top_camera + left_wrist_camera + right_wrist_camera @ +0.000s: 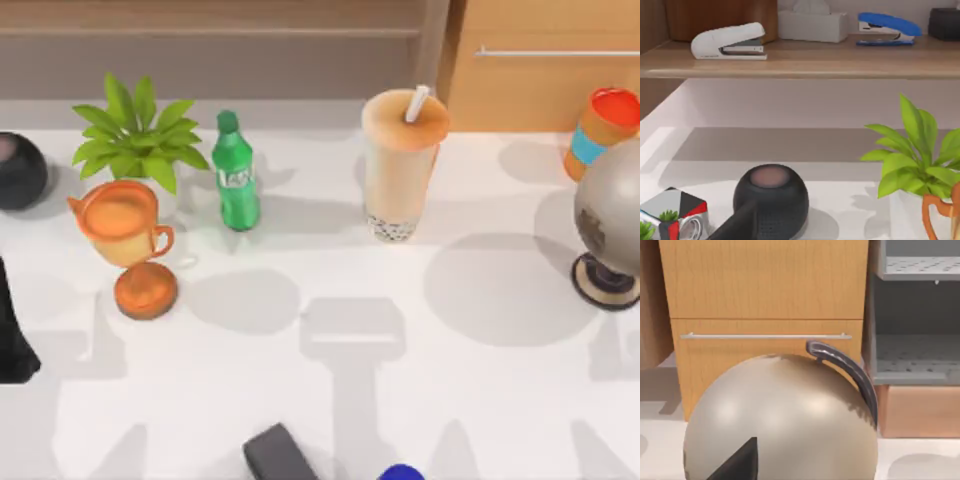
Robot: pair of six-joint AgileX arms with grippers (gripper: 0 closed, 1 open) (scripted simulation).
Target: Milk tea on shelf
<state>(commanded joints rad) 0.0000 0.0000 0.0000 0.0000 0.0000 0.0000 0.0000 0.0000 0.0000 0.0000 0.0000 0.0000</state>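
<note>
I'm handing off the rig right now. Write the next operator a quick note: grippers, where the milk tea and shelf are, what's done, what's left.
Grippers: the left arm sits at the table's left edge and the right arm is out at the right; finger state can't be judged for either.

Things: the tall clear plastic cup of beige milk tea with dark pearls and a white straw stands upright on the white table, toward the back, right of the green soda bottle. The long brown wooden shelf board runs along the back, behind it.

Done: nothing; the cup is untouched.

Left: grasp the cup, lift it, and set it on the shelf.
</note>
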